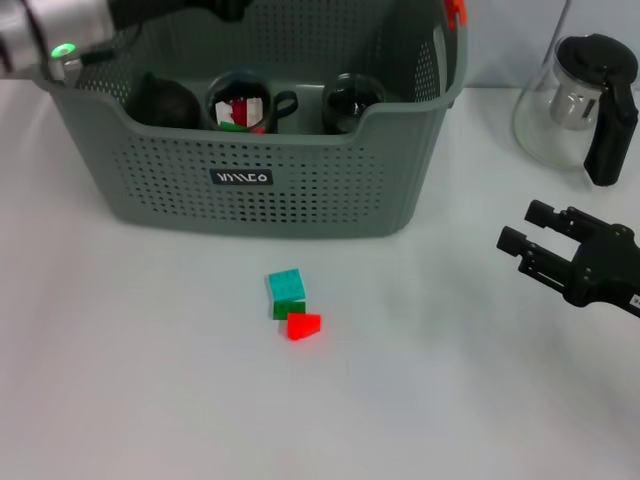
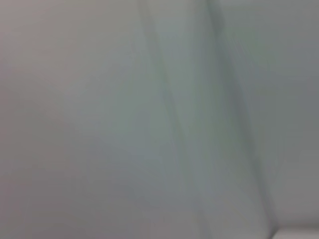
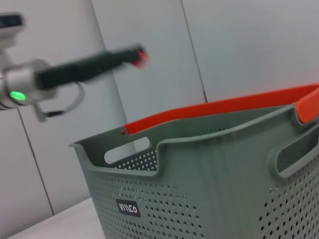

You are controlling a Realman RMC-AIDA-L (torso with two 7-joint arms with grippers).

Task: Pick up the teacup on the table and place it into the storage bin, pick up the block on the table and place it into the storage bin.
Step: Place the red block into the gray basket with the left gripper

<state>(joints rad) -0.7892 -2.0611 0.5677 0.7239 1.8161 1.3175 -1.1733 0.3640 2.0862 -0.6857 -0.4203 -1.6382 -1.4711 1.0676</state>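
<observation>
The grey-green perforated storage bin (image 1: 300, 190) stands at the back of the white table; it also shows in the right wrist view (image 3: 199, 189) with its orange handle (image 3: 224, 107) folded down along the rim. Inside it sit a dark teacup (image 1: 245, 103) holding red, white and green pieces, a second dark cup (image 1: 352, 98) and a dark round thing (image 1: 163, 101). A teal block (image 1: 285, 286), a green block (image 1: 288, 308) and a red block (image 1: 303, 326) lie clustered in front of the bin. My left arm (image 1: 60, 40) reaches over the bin; its gripper (image 3: 133, 55) is blurred with red at its tip. My right gripper (image 1: 527, 228) is open and empty at the right.
A glass teapot (image 1: 575, 105) with a black lid and handle stands at the back right. The left wrist view shows only a blurred grey surface.
</observation>
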